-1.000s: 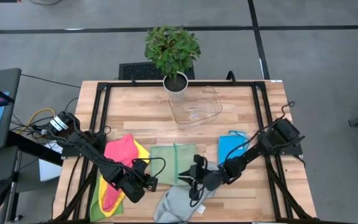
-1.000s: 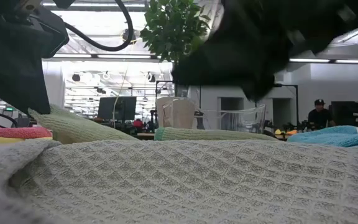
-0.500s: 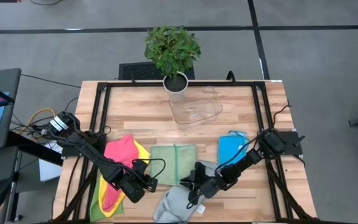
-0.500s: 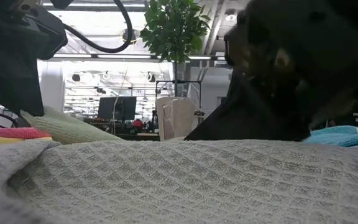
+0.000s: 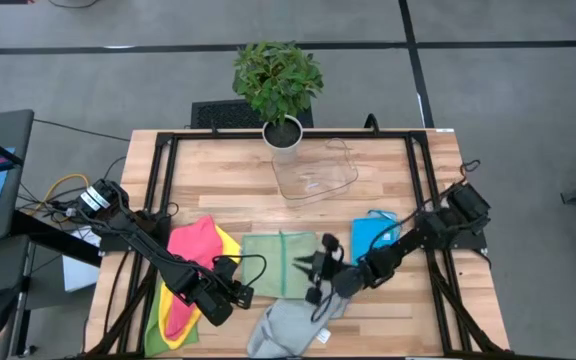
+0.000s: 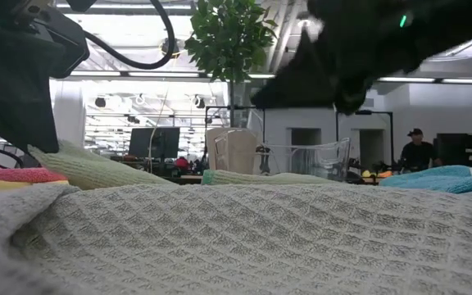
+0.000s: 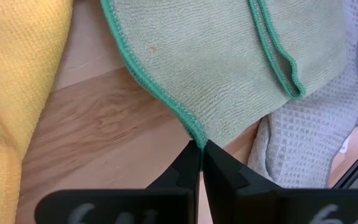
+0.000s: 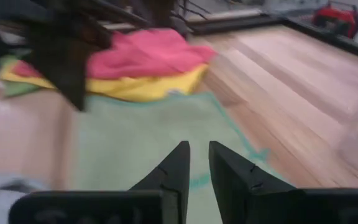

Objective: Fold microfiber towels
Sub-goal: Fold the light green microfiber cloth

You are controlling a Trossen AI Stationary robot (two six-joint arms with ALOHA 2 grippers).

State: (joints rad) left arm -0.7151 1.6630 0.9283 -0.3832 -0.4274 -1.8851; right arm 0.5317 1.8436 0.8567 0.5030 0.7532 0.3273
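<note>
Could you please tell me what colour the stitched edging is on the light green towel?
Darker teal-green edging, clearest in the left wrist view.

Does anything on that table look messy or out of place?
The grey towel lies crumpled at the front edge of the table, its corner tucked under the flat green towel. Pink and yellow towels sit in a loose heap. Nothing looks spilled or damaged.

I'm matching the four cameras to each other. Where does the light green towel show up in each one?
High view: green towel, flat between the grippers.
Low view: thin pale green strip behind the grey towel.
Left wrist view: fills the upper middle, its edge pinched by the left gripper.
Right wrist view: blurred green beyond the right gripper.
Shared landmark: the pink-and-yellow towel pile.
</note>
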